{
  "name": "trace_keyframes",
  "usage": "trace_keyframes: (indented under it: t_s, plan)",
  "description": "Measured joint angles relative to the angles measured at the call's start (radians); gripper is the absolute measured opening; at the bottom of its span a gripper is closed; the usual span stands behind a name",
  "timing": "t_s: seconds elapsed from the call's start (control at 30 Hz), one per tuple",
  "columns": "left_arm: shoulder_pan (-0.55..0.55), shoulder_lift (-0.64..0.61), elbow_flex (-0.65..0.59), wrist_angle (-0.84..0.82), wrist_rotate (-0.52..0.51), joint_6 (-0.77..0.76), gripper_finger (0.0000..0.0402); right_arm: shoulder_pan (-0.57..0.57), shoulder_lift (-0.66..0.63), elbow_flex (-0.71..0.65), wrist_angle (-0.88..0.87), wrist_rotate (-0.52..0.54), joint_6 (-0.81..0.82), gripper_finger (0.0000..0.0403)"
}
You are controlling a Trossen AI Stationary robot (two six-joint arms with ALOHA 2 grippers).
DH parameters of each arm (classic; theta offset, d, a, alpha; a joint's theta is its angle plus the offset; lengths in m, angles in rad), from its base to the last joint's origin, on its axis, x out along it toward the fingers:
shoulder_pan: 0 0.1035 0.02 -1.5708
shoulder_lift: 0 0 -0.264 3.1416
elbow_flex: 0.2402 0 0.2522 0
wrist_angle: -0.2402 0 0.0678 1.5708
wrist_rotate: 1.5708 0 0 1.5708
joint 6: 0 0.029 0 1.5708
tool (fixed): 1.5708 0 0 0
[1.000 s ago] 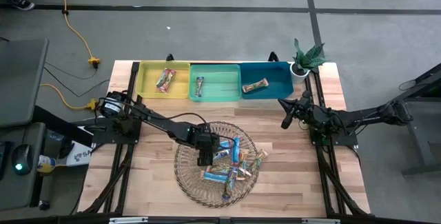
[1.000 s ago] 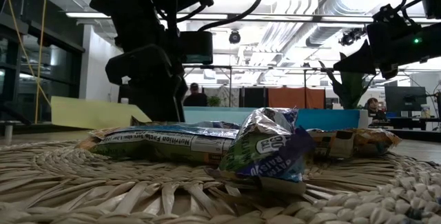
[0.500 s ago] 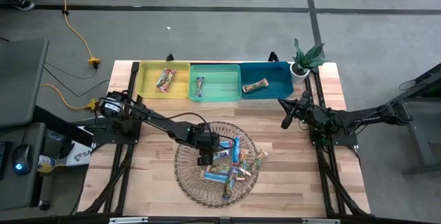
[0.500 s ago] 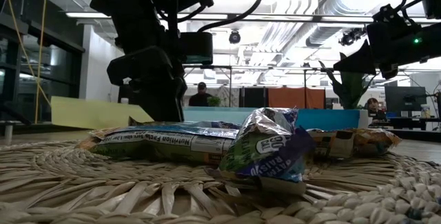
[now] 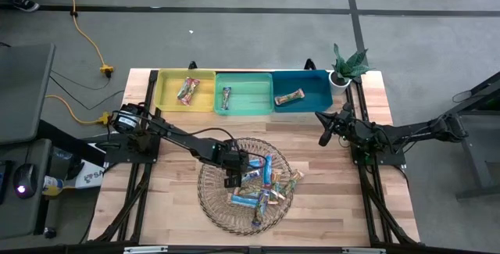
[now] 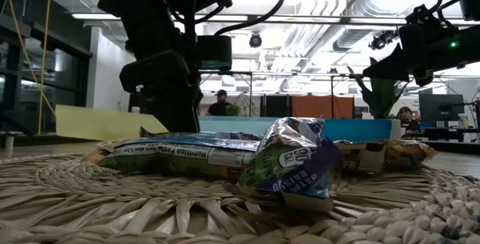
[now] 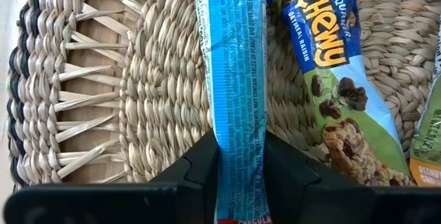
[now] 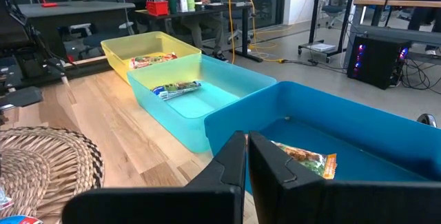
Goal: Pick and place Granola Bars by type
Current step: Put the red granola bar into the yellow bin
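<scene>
left gripper closed on the blue bar, person shifted

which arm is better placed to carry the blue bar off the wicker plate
Left. Its tool is over the wicker plate with fingers closed on the blue bar. The right tool is shut and empty beside the teal bin, away from the plate.

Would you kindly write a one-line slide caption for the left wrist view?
Left gripper shut on a blue granola bar lying on the wicker plate, beside a green Chewy bar.
</scene>
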Motion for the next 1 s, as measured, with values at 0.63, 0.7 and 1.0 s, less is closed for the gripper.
trace_keyframes:
  t_s: [0.63,0.7,1.0]
  plan:
    - [0.001,-0.001,0.238,-0.209,-0.219,0.099,0.0085,0.0,0.0,0.0,0.0,0.0,0.0,0.0]
    - [0.01,-0.001,0.27,-0.21,-0.236,0.129,0.0085,0.0,0.0,0.0,0.0,0.0,0.0,0.0]
    - [0.117,-0.018,0.397,-0.191,-0.067,0.191,0.0085,0.0,0.0,0.0,0.0,0.0,0.0,0.0]
